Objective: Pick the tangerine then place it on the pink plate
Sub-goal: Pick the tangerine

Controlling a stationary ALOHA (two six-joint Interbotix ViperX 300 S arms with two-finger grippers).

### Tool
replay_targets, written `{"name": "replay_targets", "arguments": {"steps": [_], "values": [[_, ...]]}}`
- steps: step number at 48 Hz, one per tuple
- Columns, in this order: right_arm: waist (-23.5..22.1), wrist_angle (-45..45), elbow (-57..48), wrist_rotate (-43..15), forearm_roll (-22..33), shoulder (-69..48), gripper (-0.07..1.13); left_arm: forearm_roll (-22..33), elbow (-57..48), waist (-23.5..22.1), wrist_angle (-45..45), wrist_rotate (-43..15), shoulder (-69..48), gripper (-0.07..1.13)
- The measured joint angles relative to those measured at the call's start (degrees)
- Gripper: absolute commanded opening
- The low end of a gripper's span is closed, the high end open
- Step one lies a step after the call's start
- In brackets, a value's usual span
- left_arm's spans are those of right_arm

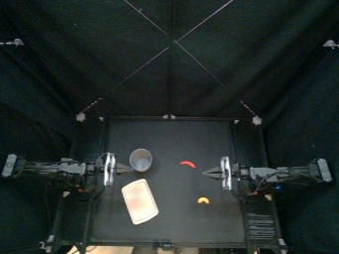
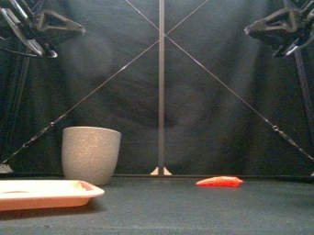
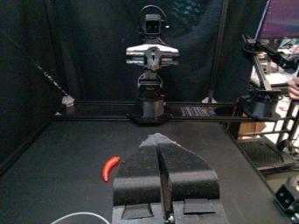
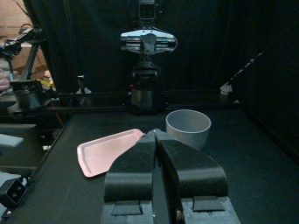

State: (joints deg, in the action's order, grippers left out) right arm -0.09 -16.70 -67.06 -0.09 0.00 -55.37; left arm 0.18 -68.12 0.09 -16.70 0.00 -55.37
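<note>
On the counter's front right lies the tangerine [image 1: 203, 200], apart from the pink plate [image 1: 141, 199] at front left. A grey cup [image 1: 141, 159] stands just behind the plate, and a red toy pepper [image 1: 191, 162] lies to the cup's right. The left gripper [image 3: 160, 142] and right gripper [image 4: 156, 135] hang at the sides above the counter, jaws closed on nothing.

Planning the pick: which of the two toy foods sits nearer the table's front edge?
The orange tangerine, right of the pink plate; the red chilli lies further back.

No readable text, label or number on anything in view
</note>
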Motion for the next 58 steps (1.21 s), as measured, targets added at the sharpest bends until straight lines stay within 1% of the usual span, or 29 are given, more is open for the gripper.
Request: {"name": "replay_targets", "arguments": {"steps": [4, 8, 12, 15, 17, 20, 23, 25, 26, 27, 29, 31, 34, 41, 45, 52, 58], "values": [[0.1, 1.8, 0.0, -1.1, -0.7, 0.2, 0.08, -0.1, 0.6, 0.3, 3.6, 0.0, 0.1, 0.07], [0.1, 7.7, 0.7, -1.4, -1.8, 1.1, 0.09, -0.1, 1.6, 0.4, 6.8, -0.1, 0.3, 0.07], [0.1, 15.5, 2.6, -1.7, -2.4, 2.6, 0.13, -0.1, 2.4, 0.9, 8.8, -0.2, 0.3, 0.07], [-0.3, 20.5, 4.3, -1.7, -2.5, 4.2, 0.2, -0.2, 2.7, 1.2, 9.2, -0.2, 0.3, 0.07], [-0.4, 22.9, 5.4, -1.7, -2.7, 5.2, 0.27, -0.1, 2.8, 1.6, 9.4, -0.2, 0.3, 0.07], [-0.4, 24.5, 6.8, -1.7, -3.4, 6.8, 0.41, -0.2, 2.8, 2.0, 9.4, -0.3, 0.4, 0.07], [-0.4, 25.0, 7.7, -1.8, -4.9, 8.1, 0.59, -0.2, 2.8, 2.5, 9.4, -0.2, 0.3, 0.07], [-0.4, 25.0, 8.3, -1.7, -6.4, 8.9, 0.72, -0.2, 2.8, 2.9, 9.4, -0.3, 0.3, 0.07], [-0.3, 25.2, 8.5, -1.8, -7.5, 9.2, 0.8, -0.1, 2.8, 3.1, 9.4, -0.2, 0.4, 0.07], [-0.3, 25.2, 8.7, -1.8, -8.3, 9.5, 0.85, -0.1, 2.9, 3.3, 9.5, -0.2, 0.3, 0.07], [-0.3, 25.2, 9.0, -1.8, -9.8, 10.3, 0.94, -0.1, 2.8, 3.6, 9.4, -0.2, 0.4, 0.07], [-0.2, 25.3, 9.0, -1.7, -11.3, 11.1, 1.0, -0.1, 2.9, 4.0, 9.5, -0.2, 0.4, 0.07], [-0.1, 25.5, 8.5, -1.7, -12.2, 12.4, 1.02, -0.1, 2.8, 4.4, 9.5, -0.2, 0.3, 0.07], [0.8, 28.5, 5.8, -1.7, -12.9, 15.5, 1.0, -0.1, 2.9, 5.0, 9.5, -0.2, 0.4, 0.07], [2.2, 30.7, 5.4, -1.8, -13.0, 17.7, 1.0, -0.2, 2.8, 5.4, 9.5, -0.2, 0.4, 0.07], [6.2, 35.5, 6.1, -1.8, -13.7, 22.0, 1.0, -0.1, 2.8, 5.6, 9.4, -0.2, 0.3, 0.07], [7.7, 42.7, 8.3, -2.5, -15.5, 26.4, 1.0, -0.1, 2.9, 5.7, 9.5, -0.2, 0.4, 0.07]]}}
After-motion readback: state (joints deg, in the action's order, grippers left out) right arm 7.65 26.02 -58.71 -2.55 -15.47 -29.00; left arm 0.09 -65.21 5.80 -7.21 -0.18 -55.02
